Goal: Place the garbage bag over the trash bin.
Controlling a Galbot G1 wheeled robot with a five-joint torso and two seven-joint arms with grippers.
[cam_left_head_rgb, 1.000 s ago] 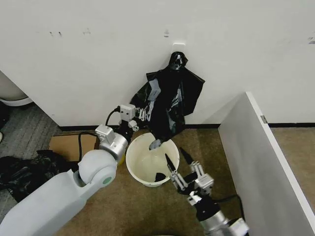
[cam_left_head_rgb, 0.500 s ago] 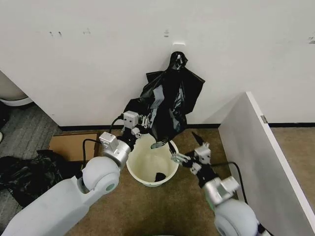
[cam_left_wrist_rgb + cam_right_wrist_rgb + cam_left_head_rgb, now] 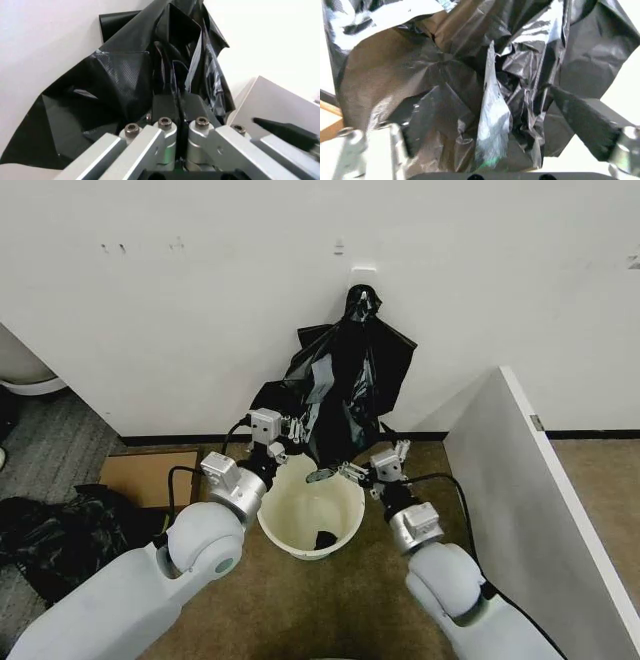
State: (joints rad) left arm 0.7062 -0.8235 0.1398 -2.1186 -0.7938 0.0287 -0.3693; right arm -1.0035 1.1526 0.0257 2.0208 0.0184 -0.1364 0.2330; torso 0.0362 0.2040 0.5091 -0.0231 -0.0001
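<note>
Garbage bag, right pincer now nearer.

Brown carpet floor. The bin stands on it near the wall. A flat cardboard box lies to the bin's left against the wall. A lumpy black heap rests further left, overlapping grey flooring.

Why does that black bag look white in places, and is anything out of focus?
Glare: in the right wrist view the glossy garbage bag throws bright white streaks where light hits its wrinkles. In the right wrist view the metal of the right gripper close to the lens is soft, the film beyond it sharper. In the head view the trash bin is evenly lit, with soft shadows.
</note>
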